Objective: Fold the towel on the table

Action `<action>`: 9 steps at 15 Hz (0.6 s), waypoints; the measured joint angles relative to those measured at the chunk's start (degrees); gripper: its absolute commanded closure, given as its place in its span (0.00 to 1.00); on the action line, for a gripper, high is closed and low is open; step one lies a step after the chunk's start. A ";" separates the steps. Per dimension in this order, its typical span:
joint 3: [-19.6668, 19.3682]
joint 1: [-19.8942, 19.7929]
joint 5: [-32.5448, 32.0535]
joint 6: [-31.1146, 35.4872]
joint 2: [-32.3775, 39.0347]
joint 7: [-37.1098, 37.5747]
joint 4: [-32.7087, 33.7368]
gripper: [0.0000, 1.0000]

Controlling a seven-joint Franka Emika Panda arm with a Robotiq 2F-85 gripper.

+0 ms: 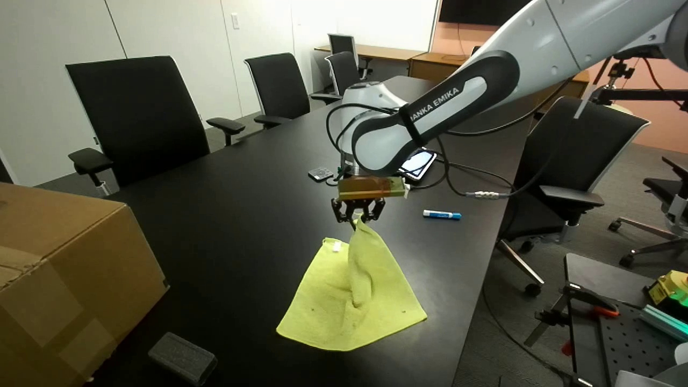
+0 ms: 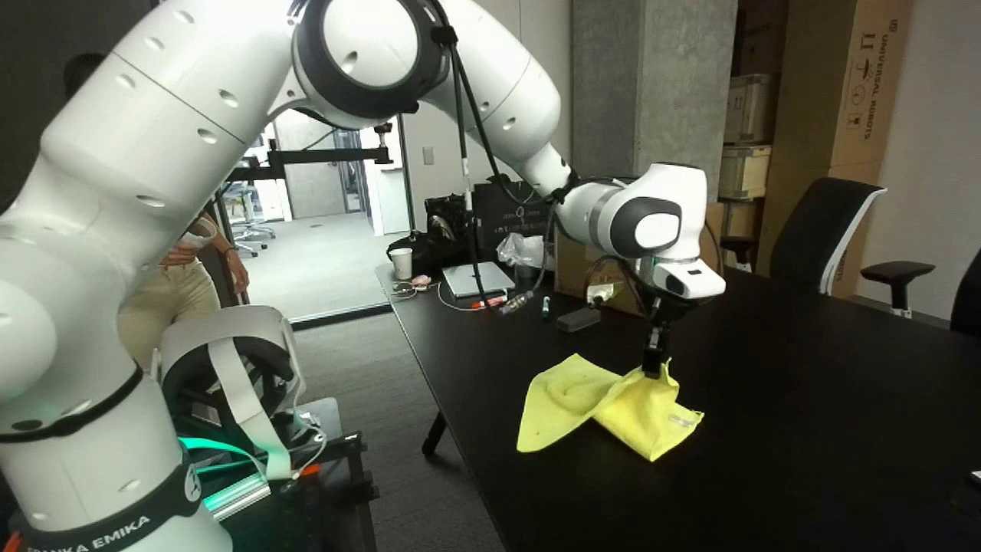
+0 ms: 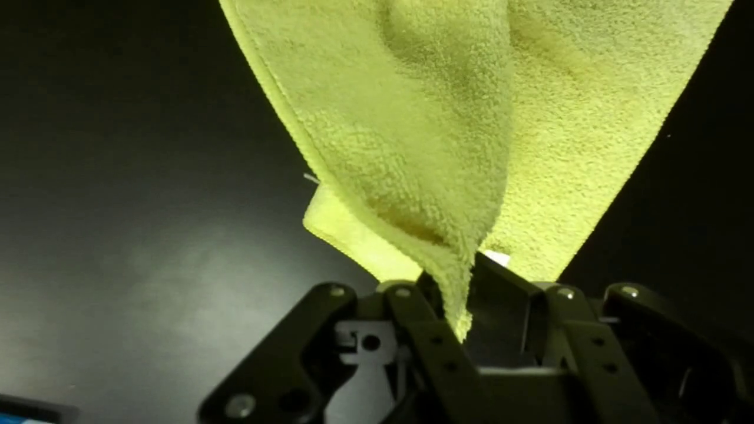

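Observation:
The bright yellow-green towel (image 1: pixel 328 301) lies on the glossy black table (image 1: pixel 226 236), also seen in the other views (image 2: pixel 563 402) (image 3: pixel 436 106). One part is pulled up into a peak; the rest spreads over the table with a raised fold in the middle. A small white tag shows near one corner. My gripper (image 1: pixel 357 215) points down above the towel, also in an exterior view (image 2: pixel 655 368). In the wrist view the gripper (image 3: pixel 450 280) is shut on a pinched edge of the towel, with cloth between both fingers. The table's far parts are partly hidden by the arm.
A brown cardboard box (image 1: pixel 80 290) and a dark grey block (image 1: pixel 183 357) stand on the table beside the towel. A blue marker (image 1: pixel 442 215), a lit tablet (image 1: pixel 419 164) and a small device (image 1: pixel 320 173) lie around the gripper. Chairs line the table edges.

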 measured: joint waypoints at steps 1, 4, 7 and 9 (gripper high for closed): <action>0.44 -0.52 0.44 -0.69 1.69 -1.48 2.80 0.89; 1.26 -1.23 1.65 -2.38 6.49 -4.87 10.88 0.89; 1.84 -1.20 1.86 -5.24 11.27 -6.08 18.33 0.69; 2.31 -1.13 1.99 -7.49 14.63 -6.40 22.91 0.58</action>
